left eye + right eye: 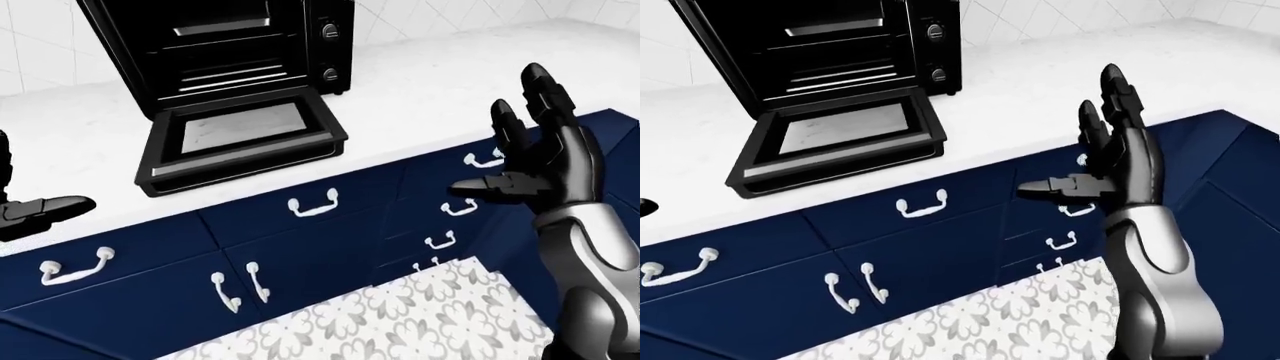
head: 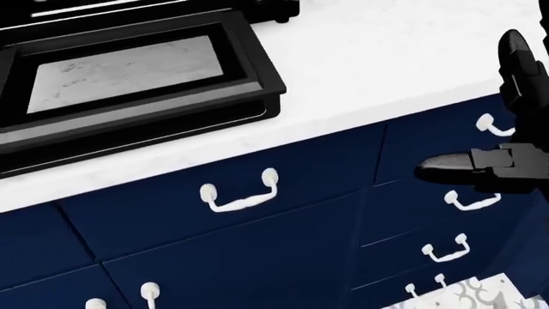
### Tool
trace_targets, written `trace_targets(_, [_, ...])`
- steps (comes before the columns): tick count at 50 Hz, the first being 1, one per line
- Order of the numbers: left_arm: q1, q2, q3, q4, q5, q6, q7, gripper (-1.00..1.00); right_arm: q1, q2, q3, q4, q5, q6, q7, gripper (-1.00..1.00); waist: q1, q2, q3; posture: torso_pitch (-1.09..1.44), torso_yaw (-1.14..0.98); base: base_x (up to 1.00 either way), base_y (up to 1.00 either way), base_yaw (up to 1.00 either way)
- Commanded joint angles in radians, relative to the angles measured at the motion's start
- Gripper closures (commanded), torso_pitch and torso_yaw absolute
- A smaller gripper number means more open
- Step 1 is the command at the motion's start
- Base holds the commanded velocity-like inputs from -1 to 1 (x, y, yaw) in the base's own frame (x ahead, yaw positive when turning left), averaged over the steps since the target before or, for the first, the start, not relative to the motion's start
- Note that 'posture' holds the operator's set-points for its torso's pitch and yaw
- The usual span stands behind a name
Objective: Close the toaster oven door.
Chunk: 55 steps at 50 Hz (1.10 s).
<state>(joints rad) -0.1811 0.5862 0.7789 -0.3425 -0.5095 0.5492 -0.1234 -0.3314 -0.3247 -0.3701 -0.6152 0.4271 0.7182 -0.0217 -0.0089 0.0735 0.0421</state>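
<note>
Currently the oven (image 1: 215,52) door (image 1: 240,139) lies fully open, flat on the worktop (image 1: 440,82). Right robot hand (image 1: 540,154) hovers well apart, fingers spread, empty; left robot hand (image 1: 40,210) likewise holds nothing.

White counter (image 1: 450,82), navy drawers (image 1: 300,217), patterned floor (image 1: 400,322)

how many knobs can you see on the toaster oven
2, both on the panel at the right of the toaster oven in the left-eye view: upper knob, lower knob. More may sit above the frame.
</note>
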Motion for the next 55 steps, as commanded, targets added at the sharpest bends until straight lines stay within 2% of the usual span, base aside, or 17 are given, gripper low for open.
trace_targets(1, [-0.013,0.020,0.016,-0.017,0.001,-0.025,0.002,-1.00,-0.017,-0.005,0.001,-0.023,0.002,-0.026,0.006,-1.00,0.002,0.031,-0.024,0.00,0.00,0.00,0.09,0.00])
trace_targets(2, [-0.014,0.021,0.017,-0.017,-0.001,-0.022,0.004,-1.00,-0.017,-0.005,0.001,-0.026,0.003,-0.024,0.006,-1.00,0.006,0.012,-0.022,0.00,0.00,0.00,0.09,0.00])
trace_targets(4, [-0.013,0.020,0.017,-0.022,-0.003,-0.019,0.005,-1.00,-0.020,-0.006,0.000,-0.024,0.003,-0.023,0.005,-1.00,0.006,0.009,-0.008,0.00,0.00,0.00,0.09,0.00])
trace_targets(11, [-0.017,0.026,0.019,-0.019,-0.006,-0.016,0.005,-1.00,-0.026,-0.007,0.001,-0.028,0.004,-0.015,0.002,-1.00,0.008,-0.061,-0.012,0.00,0.00,0.00,0.09,0.00])
trace_targets(13, [-0.016,0.026,0.019,-0.019,-0.006,-0.017,0.005,-1.00,-0.025,-0.006,0.001,-0.027,0.004,-0.016,0.003,-1.00,0.009,-0.096,-0.014,0.00,0.00,0.00,0.09,0.00])
trace_targets(14, [-0.015,0.025,0.018,-0.020,-0.005,-0.018,0.004,-1.00,-0.022,-0.005,0.001,-0.026,0.003,-0.020,0.004,-1.00,0.008,-0.126,-0.024,0.00,0.00,0.01,0.09,0.00])
trace_targets(15, [-0.015,0.026,0.018,-0.022,-0.006,-0.017,0.004,-1.00,-0.021,-0.005,0.001,-0.026,0.002,-0.022,0.004,-1.00,0.006,-0.109,-0.018,0.00,0.00,0.00,0.09,0.00])
trace_targets(16, [-0.015,0.026,0.019,-0.022,-0.006,-0.017,0.004,-1.00,-0.022,-0.006,0.000,-0.026,0.003,-0.021,0.004,-1.00,0.004,-0.098,0.004,0.00,0.00,0.00,0.05,0.00])
trace_targets(19, [-0.015,0.026,0.019,-0.020,-0.004,-0.020,0.003,-1.00,-0.019,-0.005,0.002,-0.023,-0.001,-0.028,0.007,-1.00,0.001,-0.050,-0.014,0.00,0.00,0.01,0.05,0.00])
trace_targets(21, [-0.015,0.026,0.018,-0.022,-0.004,-0.019,0.004,-1.00,-0.016,-0.004,0.004,-0.022,-0.004,-0.033,0.010,-1.00,0.002,-0.058,-0.005,0.00,0.00,0.00,0.02,0.00])
trace_targets(40, [-0.013,0.026,0.022,-0.021,-0.005,-0.020,0.003,-1.00,-0.009,0.002,0.003,-0.034,-0.010,-0.032,0.021,-1.00,0.009,-0.060,-0.019,0.00,0.00,0.00,0.00,0.00])
trace_targets(42, [-0.014,0.026,0.022,-0.022,-0.006,-0.019,0.003,-1.00,-0.010,0.000,0.002,-0.034,-0.011,-0.032,0.024,-1.00,0.008,-0.056,-0.036,0.00,0.00,0.04,0.00,0.00])
trace_targets(45, [-0.014,0.026,0.021,-0.023,-0.005,-0.019,0.004,-1.00,-0.010,0.000,0.003,-0.033,-0.012,-0.033,0.026,-1.00,0.008,-0.054,-0.013,0.00,0.00,0.10,0.00,0.00])
trace_targets(50, [-0.014,0.026,0.021,-0.022,-0.005,-0.021,0.003,-1.00,-0.012,0.000,0.003,-0.026,-0.020,-0.039,0.024,-1.00,0.005,-0.056,-0.009,0.00,0.00,0.11,0.00,0.00])
trace_targets(51, [-0.014,0.027,0.022,-0.022,-0.004,-0.022,0.002,-1.00,-0.012,0.001,0.016,0.000,-0.055,-0.063,0.015,-1.00,0.007,-0.055,0.008,0.00,0.00,0.00,0.00,0.00])
trace_targets(53, [-0.014,0.028,0.023,-0.025,-0.006,-0.019,0.003,-1.00,-0.031,0.025,-0.012,0.002,-0.002,-0.021,-0.013,-1.00,0.005,-0.054,-0.018,0.00,0.00,0.00,0.00,0.00])
trace_targets(55, [-0.015,0.029,0.024,-0.025,-0.006,-0.019,0.002,-1.00,-0.050,0.014,-0.011,0.021,-0.009,-0.019,-0.073,-1.00,0.005,-0.053,-0.021,0.00,0.00,0.00,0.00,0.00])
